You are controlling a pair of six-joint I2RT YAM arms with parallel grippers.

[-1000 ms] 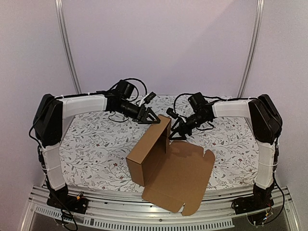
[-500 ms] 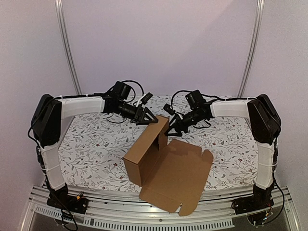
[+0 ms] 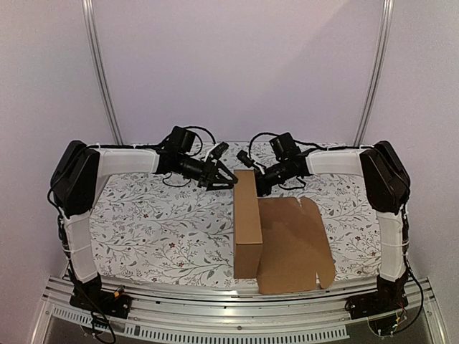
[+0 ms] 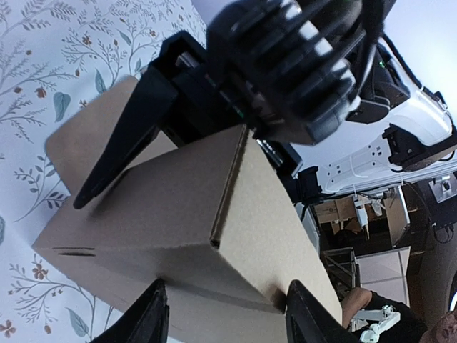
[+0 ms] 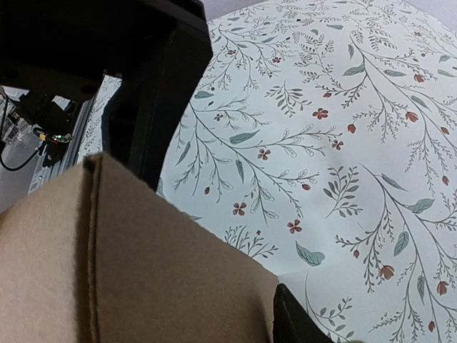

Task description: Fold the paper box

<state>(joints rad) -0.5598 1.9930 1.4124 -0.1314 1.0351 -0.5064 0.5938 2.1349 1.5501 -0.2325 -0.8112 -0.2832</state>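
Observation:
The paper box (image 3: 247, 222) is plain brown cardboard. It stands on edge in the middle of the table, and its lid flap (image 3: 295, 244) lies flat to the right. My left gripper (image 3: 228, 179) is at the box's far top corner from the left. Its fingers (image 4: 153, 318) are spread wide, with the box corner (image 4: 235, 214) between them and touching the right finger. My right gripper (image 3: 259, 183) is at the same end from the right. One finger (image 5: 293, 321) shows far out against the cardboard (image 5: 143, 271). The cardboard hides the other finger.
The table has a floral cloth (image 3: 158, 215). Both arms reach in over the far half of the table. The metal rail (image 3: 215, 315) runs along the near edge, just below the lid flap. A purple wall stands behind.
The box has swung from a slanted pose to straight, shifted right and stands more upright. My right gripper moved back and closer to the left one at its far end.

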